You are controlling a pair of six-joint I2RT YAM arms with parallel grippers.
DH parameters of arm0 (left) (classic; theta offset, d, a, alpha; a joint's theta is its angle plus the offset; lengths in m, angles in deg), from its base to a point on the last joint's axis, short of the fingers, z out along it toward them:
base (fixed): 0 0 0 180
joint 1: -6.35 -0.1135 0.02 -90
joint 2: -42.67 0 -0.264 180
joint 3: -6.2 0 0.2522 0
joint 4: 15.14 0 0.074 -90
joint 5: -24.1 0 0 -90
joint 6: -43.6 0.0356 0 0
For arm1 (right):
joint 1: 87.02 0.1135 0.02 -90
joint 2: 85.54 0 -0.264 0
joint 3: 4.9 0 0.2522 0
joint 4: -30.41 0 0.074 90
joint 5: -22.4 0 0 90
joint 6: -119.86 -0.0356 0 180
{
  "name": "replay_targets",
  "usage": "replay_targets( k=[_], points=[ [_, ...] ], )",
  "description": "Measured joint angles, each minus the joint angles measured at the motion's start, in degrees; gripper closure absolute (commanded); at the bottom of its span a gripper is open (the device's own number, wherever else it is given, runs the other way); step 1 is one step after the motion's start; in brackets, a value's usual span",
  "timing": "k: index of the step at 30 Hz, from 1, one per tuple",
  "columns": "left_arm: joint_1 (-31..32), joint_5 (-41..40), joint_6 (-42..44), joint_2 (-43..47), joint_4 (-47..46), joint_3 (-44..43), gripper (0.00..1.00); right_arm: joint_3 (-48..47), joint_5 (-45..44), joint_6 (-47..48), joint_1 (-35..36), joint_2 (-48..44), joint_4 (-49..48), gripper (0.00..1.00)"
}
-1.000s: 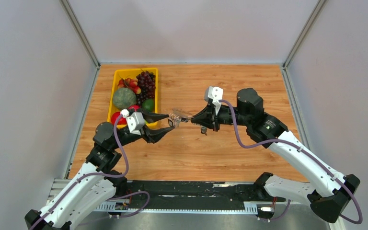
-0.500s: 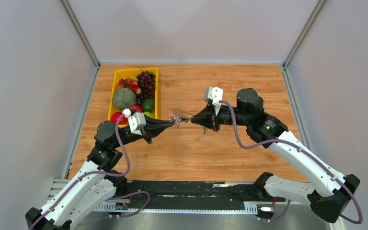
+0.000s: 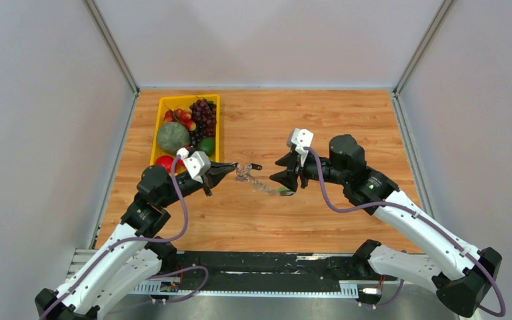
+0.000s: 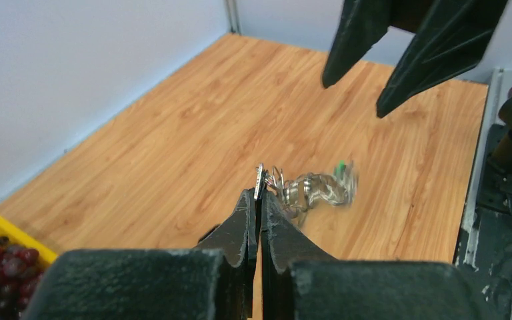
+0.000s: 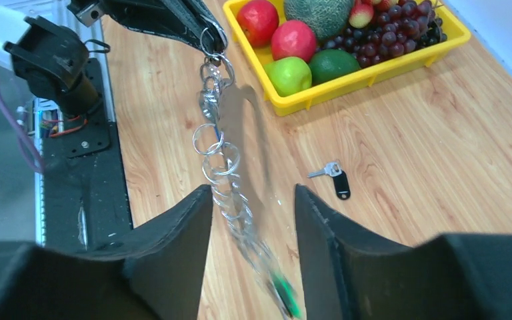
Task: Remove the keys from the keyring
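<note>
Over the wood surface (image 3: 320, 120), left gripper (image 4: 259, 195) pinches the keyring (image 4: 309, 190), right gripper (image 5: 252, 192) hangs wide open, so I'd grab the green key (image 4: 340, 168) squarely.

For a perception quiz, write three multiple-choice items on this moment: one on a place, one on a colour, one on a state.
1. Where does the loose black-headed key lie? A in a drawer B on the table C on a shelf
2. What colour is the tray? A blue B white C yellow
3. How is the right gripper? A open B shut on a key C shut on nothing
Answers: B, it lies flat on bare wood; C, its rim is yellow; A, its fingers stand apart while the keyring hangs from the shut left gripper.
</note>
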Motion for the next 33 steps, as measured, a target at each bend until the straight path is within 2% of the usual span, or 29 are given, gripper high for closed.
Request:
replay_targets(
  k=[4, 11, 15, 21, 27, 33],
  points=[
    [0.0, -2.3, 1.9, -3.3, 7.0, -3.1, 1.00, 4.1, -1.2, -2.0, 0.0, -1.6, -2.7, 0.42],
    [1.6, -4.6, 4.9, -11.9, 20.2, -17.3, 1.00, 7.7, -2.0, -5.0, 0.0, -3.1, -6.7, 0.43],
    [7.2, -8.4, 8.2, -14.5, 26.4, -23.5, 1.00, 9.3, -2.6, -6.7, 0.0, -4.3, -11.0, 0.44],
    [16.5, -18.9, 14.2, -17.9, 33.7, -25.9, 1.00, 14.8, -4.3, -9.6, 0.0, -5.6, -20.9, 0.38],
    [20.6, -28.0, 19.2, -19.1, 35.0, -25.9, 1.00, 17.8, -5.0, -11.7, 0.0, -5.6, -26.0, 0.39],
    [20.7, -31.0, 22.5, -16.9, 30.9, -23.8, 1.00, 17.8, -3.8, -13.9, 0.0, -4.7, -30.1, 0.49]
  ],
)
